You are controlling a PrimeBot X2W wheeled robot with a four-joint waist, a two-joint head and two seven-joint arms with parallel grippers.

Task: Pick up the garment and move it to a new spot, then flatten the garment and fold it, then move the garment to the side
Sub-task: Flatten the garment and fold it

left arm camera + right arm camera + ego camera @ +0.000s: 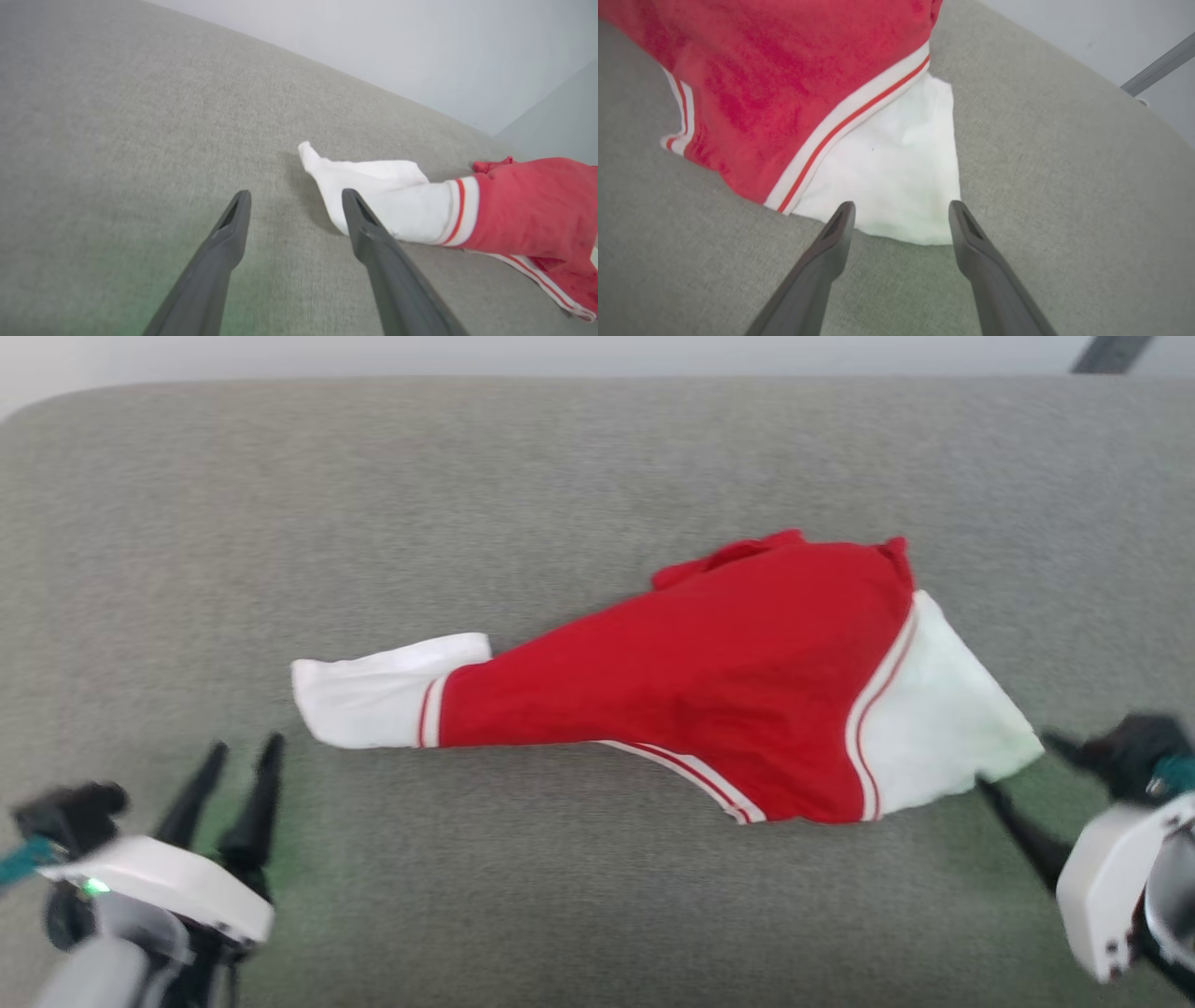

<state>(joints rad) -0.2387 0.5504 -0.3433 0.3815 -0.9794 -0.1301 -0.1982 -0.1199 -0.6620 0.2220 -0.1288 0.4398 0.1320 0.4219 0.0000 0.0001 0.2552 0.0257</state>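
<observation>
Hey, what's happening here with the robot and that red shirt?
A two-armed robot is working on a red and white T-shirt, which lies bunched and stretched sideways on a grey fabric surface. Neither gripper holds it. The left gripper is open beside one white sleeve. The right gripper is open at the edge of the other white sleeve. The shirt isn't flattened or folded yet.
</observation>
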